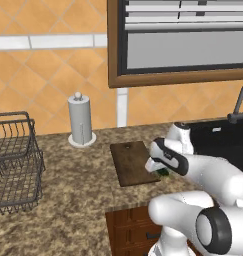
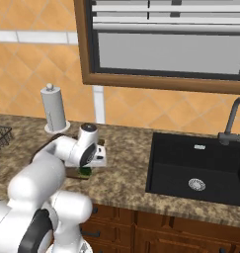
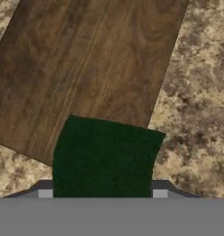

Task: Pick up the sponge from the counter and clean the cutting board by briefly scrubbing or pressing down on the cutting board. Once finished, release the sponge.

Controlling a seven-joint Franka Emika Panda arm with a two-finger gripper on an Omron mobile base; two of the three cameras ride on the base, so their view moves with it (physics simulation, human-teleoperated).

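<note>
1. The gripper [image 3: 103, 196] is clenched on the sponge [image 3: 105, 156], whose dark green face sits in the lower centre of the hand view between the two finger tips.
2. In the hand view, the sponge overlaps the lower edge of the cutting board [image 3: 90, 64], which spans the upper left and centre; speckled counter [image 3: 196, 106] shows to the right and lower left.
3. In the left base view, the cutting board [image 1: 130, 160] lies at frame centre on the counter [image 1: 68, 200], with a sliver of green sponge [image 1: 164, 172] at its right edge under the hand.
4. A paper towel holder [image 1: 81, 121] stands upper left of the board, a wire rack [image 1: 13, 160] at far left.
5. In the right base view, a black sink [image 2: 200, 168] sits at right.
</note>
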